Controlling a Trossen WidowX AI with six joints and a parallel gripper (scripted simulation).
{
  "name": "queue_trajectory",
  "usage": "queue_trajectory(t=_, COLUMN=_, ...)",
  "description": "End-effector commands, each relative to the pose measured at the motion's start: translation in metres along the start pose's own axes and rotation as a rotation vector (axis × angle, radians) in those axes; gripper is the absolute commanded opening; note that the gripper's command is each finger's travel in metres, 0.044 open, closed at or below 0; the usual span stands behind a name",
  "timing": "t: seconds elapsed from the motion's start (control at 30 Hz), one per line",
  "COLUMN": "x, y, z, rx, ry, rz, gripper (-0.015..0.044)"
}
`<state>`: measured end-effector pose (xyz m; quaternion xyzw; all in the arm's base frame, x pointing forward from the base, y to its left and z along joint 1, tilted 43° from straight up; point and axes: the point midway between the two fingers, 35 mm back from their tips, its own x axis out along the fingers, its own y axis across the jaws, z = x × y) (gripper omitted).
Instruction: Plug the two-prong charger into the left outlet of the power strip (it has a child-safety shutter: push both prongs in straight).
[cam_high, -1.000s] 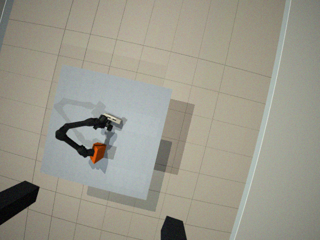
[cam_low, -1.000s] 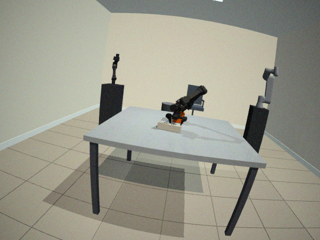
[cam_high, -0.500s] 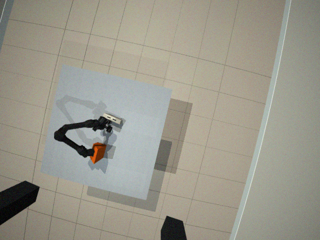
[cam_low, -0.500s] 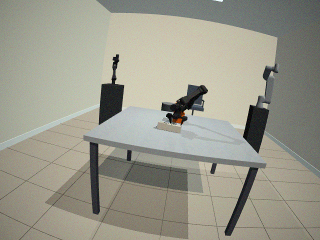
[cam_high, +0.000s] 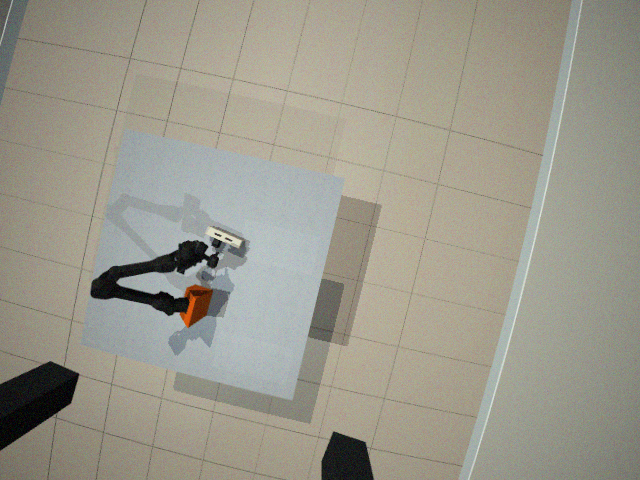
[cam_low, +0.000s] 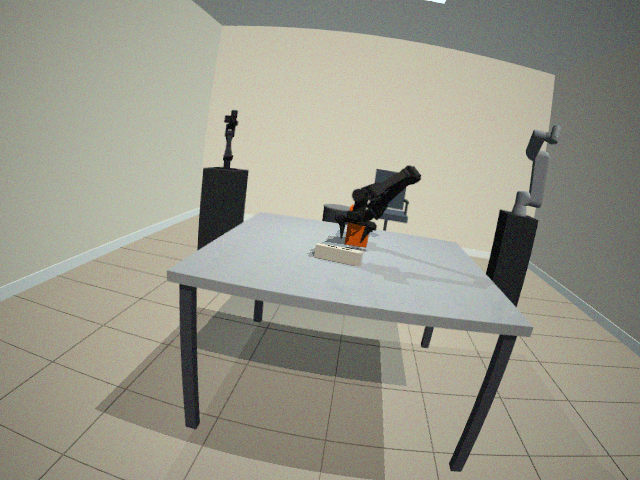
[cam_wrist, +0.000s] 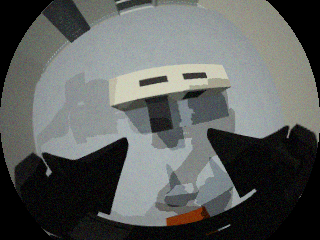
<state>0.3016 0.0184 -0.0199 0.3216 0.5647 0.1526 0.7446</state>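
Observation:
The cream power strip (cam_high: 223, 236) (cam_low: 338, 254) (cam_wrist: 172, 85) lies on the table with two dark outlets in its arm-facing side. The left outlet (cam_wrist: 153, 81) shows covered in the wrist view. A dark block (cam_high: 215, 242) (cam_wrist: 160, 114), apparently the charger, stands close against the strip's arm-side edge over that outlet. Its prongs cannot be made out, and the strip hides it in the exterior view. My gripper (cam_low: 353, 240) (cam_wrist: 168, 137) is open and empty, above the table on the arm's side of the strip. In the wrist view the block shows beyond the fingertips, between their lines.
The grey table (cam_high: 279, 206) (cam_low: 258, 273) carries my arm (cam_high: 136, 266) (cam_low: 387, 191) and the orange block (cam_high: 197, 305) (cam_low: 356, 235) (cam_wrist: 186, 217) at its base. Dark pedestals (cam_low: 223, 201) (cam_low: 512, 253) with other arms and a chair (cam_low: 395, 214) stand beyond the table.

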Motion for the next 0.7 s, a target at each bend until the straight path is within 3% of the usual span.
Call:
queue_trajectory(t=0.0, x=-0.0187, y=0.0005, z=0.0054, rx=0.045, ry=-0.154, rz=0.003, gripper=0.0440)
queue_trajectory(t=0.67, x=-0.0199, y=0.0006, z=0.0059, rx=0.047, ry=-0.163, rz=0.004, gripper=0.0440)
